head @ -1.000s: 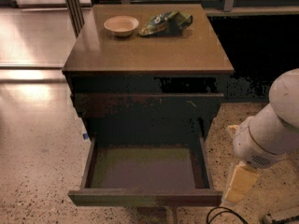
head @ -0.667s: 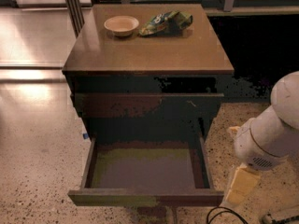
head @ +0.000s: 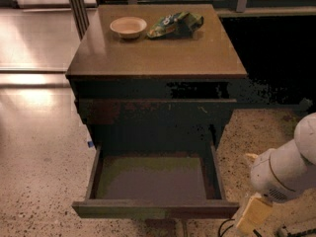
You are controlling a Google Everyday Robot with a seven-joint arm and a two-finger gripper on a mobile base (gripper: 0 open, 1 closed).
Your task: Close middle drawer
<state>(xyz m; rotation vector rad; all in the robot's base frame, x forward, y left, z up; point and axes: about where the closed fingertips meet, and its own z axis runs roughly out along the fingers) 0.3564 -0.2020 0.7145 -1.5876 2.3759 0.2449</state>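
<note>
1 mid drawer open, claw just R

dark-brown middle drawer pulled wide open, jaws beside its right front corner

Middle drawer dark brown, floor grey-brown. My gripper cream-yellow, just right of drawer front; arm white. Bowl beige, snack bag green, floor speckled.
</note>
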